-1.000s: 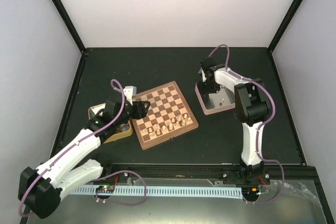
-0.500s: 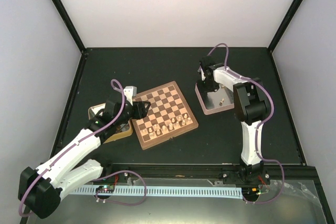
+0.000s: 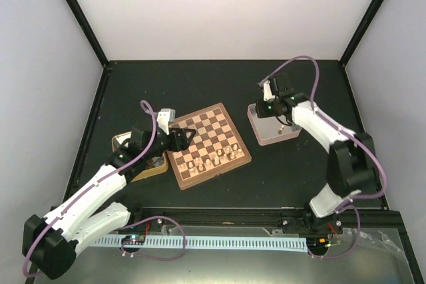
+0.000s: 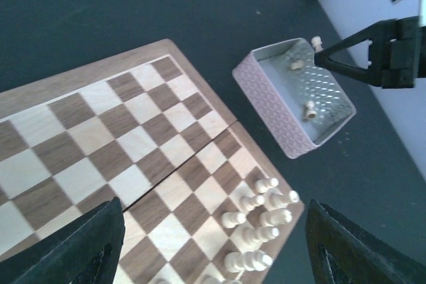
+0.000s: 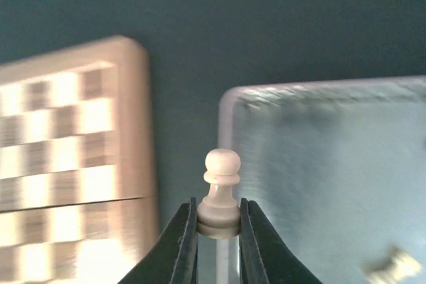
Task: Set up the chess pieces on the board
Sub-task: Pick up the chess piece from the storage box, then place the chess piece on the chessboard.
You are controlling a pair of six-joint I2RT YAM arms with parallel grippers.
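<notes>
The board [image 3: 208,144] lies at the table's middle, with several cream pieces [image 3: 214,158] along its near edge. They show in the left wrist view too [image 4: 261,221]. My right gripper [image 5: 218,225] is shut on a cream pawn [image 5: 220,191] by its base and holds it above the left rim of the pink tray [image 5: 333,164]. In the top view this gripper [image 3: 269,108] is over that tray [image 3: 271,136]. My left gripper [image 3: 186,138] is open and empty above the board's left edge [image 4: 80,138].
The pink tray [image 4: 293,101] holds a few loose pieces [image 4: 309,109]. A second tray [image 3: 141,164] lies left of the board under my left arm. Black frame rails edge the dark table.
My right arm has swung out to the right and its gripper has risen from the pink tray with a pawn. My left arm has hardly moved.
</notes>
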